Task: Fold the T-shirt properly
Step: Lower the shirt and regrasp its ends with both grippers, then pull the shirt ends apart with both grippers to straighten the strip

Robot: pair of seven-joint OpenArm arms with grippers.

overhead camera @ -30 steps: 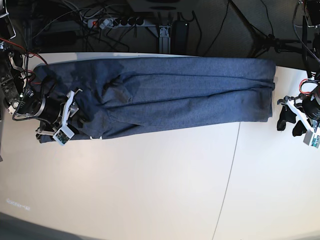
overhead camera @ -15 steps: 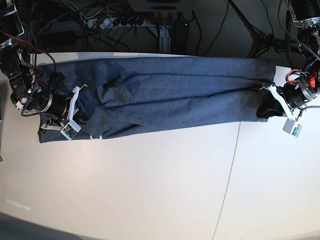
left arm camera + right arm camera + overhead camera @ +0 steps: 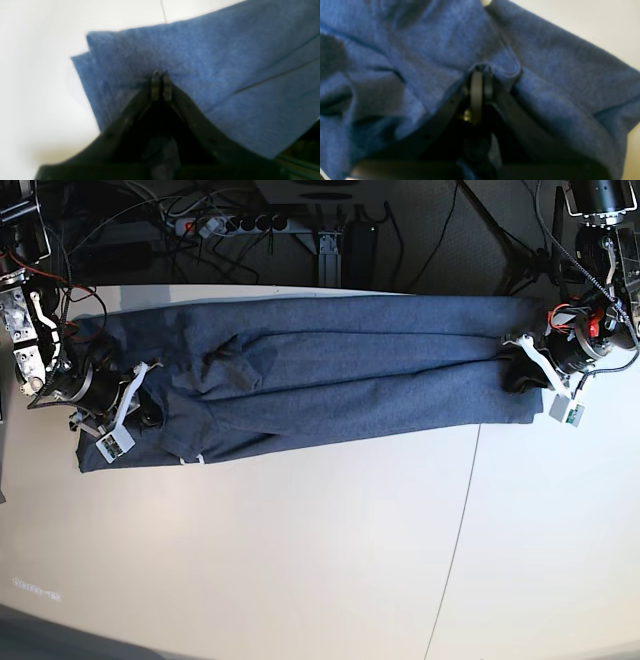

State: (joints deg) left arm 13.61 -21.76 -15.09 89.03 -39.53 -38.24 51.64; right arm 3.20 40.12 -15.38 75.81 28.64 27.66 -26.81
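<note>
The blue-grey T-shirt (image 3: 350, 370) lies folded lengthwise as a long band across the back of the white table (image 3: 300, 540). My left gripper (image 3: 512, 376) is at the band's right end. In the left wrist view its fingertips (image 3: 160, 76) are shut on the T-shirt (image 3: 225, 62), pinching cloth close to a layered corner. My right gripper (image 3: 152, 408) is at the band's rumpled left end. In the right wrist view it (image 3: 480, 71) is shut on a raised fold of the T-shirt (image 3: 395, 37) beside a hemmed edge. Faint lettering shows on the tabletop at the front left.
A power strip (image 3: 235, 224) and loose cables lie on the dark floor behind the table's back edge. A thin seam (image 3: 462, 510) runs front to back through the tabletop right of centre. A small white tag (image 3: 192, 458) pokes out below the shirt's front edge.
My left gripper came in from the table's right edge onto the shirt's end and shut on it. My right gripper shut on the left end and shifted slightly left.
</note>
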